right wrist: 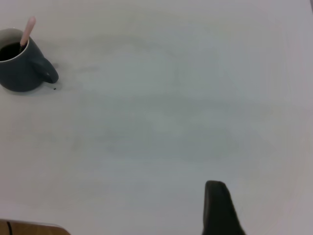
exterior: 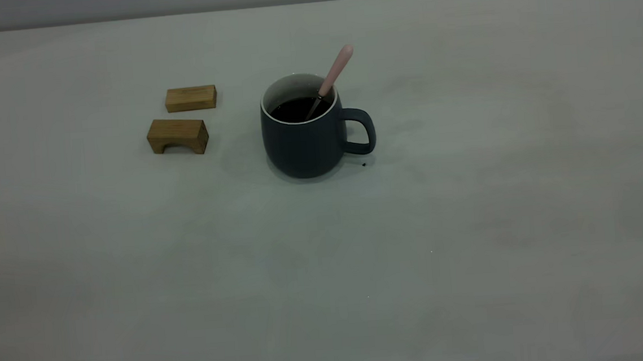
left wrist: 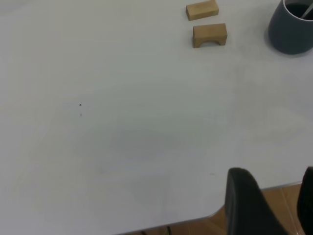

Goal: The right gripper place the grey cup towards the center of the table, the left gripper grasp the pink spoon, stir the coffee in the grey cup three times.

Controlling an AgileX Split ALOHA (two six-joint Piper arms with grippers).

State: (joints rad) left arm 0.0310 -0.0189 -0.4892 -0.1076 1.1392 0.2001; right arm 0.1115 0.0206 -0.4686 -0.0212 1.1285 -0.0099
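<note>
Table (exterior: 471,221) | grey cup (exterior: 302,142) holds pink spoon (exterior: 336,72) | left claw (left wrist: 274,205) half open | right claw (right wrist: 220,210) unclear

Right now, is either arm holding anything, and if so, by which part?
Nothing is held. The pink spoon stands free in the grey cup, leaning on its rim. Both end effectors sit far from it, the left end effector half open with nothing between its fingers.

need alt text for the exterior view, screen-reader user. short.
A grey cup of dark coffee stands near the middle of a pale table, handle to the view's right, with a pink spoon leaning in it against the rim. Two wooden blocks sit to the cup's left, one with an arched cutout; no arm or gripper is in view.
</note>
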